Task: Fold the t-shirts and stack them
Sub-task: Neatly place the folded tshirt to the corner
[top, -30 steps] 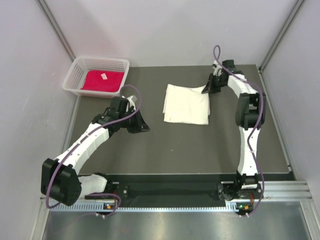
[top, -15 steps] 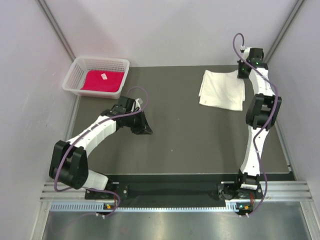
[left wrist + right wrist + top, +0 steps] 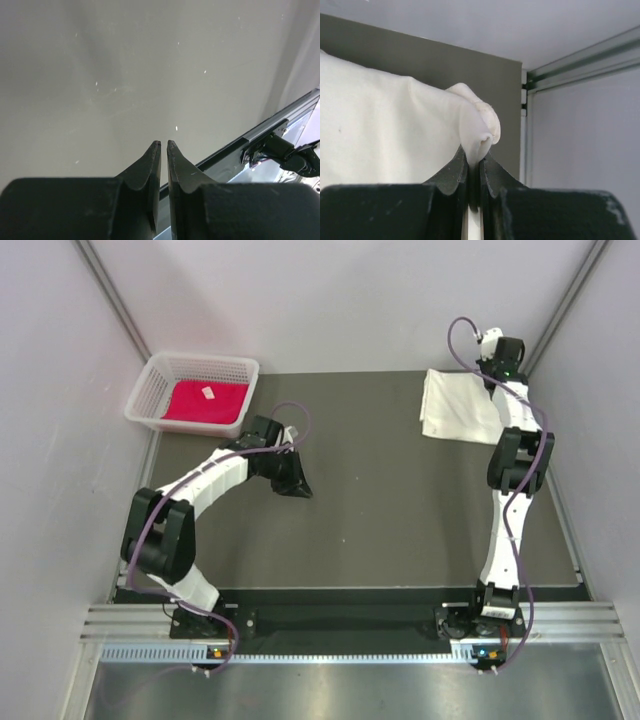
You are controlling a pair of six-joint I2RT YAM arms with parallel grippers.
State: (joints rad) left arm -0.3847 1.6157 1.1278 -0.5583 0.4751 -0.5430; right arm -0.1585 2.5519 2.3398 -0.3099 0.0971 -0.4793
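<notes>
Cream-white t-shirt lay folded at the far right corner of the desk, its bunched edge pinched in the right end effector, plain only from the wrist, while the left end effector hung closed, empty.

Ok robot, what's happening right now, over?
Right pincer shut on white shirt, far right corner. Left pincer shut, empty. Red shirt in basket. Nothing in the way.
</notes>
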